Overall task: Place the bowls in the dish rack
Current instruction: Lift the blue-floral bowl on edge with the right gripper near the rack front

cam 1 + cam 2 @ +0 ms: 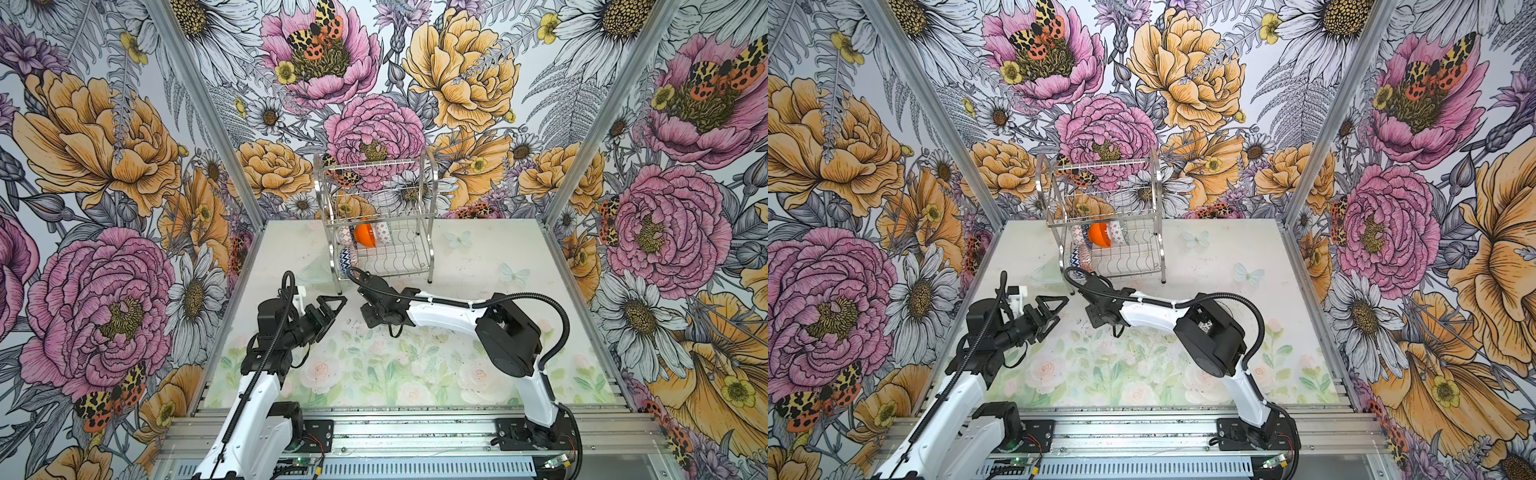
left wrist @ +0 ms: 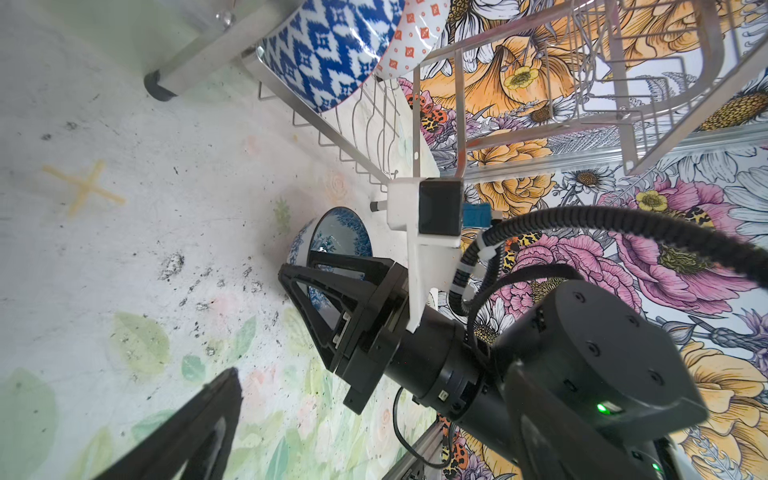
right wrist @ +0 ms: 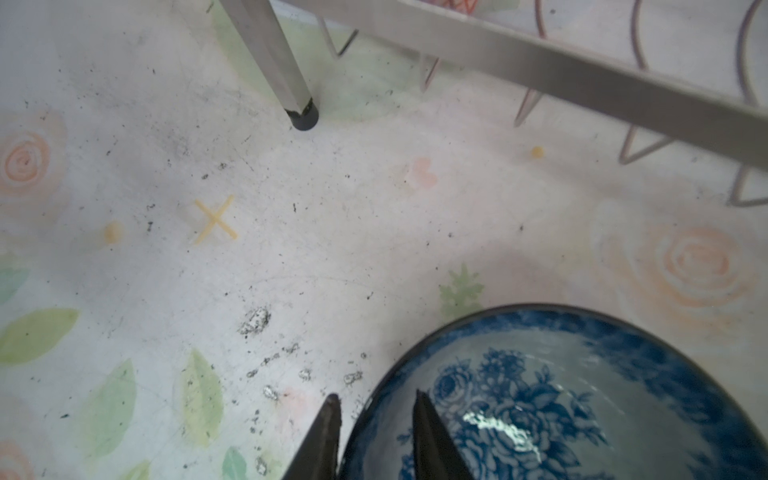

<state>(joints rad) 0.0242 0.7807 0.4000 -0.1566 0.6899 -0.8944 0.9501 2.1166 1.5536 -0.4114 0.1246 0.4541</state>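
The silver wire dish rack [image 1: 429, 178] [image 1: 1158, 178] stands at the back of the table. On its lower shelf stand a plain orange bowl [image 1: 363, 235] [image 1: 1098, 235], a navy-white zigzag bowl [image 2: 328, 54] [image 1: 347, 255] and an orange-red patterned bowl [image 2: 411, 37]. A blue-white floral bowl [image 3: 582, 395] [image 2: 340, 237] sits on the table just in front of the rack, hidden under the right wrist in both top views. My right gripper [image 3: 376, 411] [image 2: 307, 274] is closing on its rim, one finger outside and one inside. My left gripper [image 1: 338, 309] [image 1: 1061, 309] hangs open and empty to the left.
The rack's front leg with a black foot [image 3: 303, 118] stands close to the floral bowl, and the lower shelf's rail [image 3: 582, 83] runs just past it. A yellow X mark [image 3: 215, 220] is on the mat. Floral walls close in three sides.
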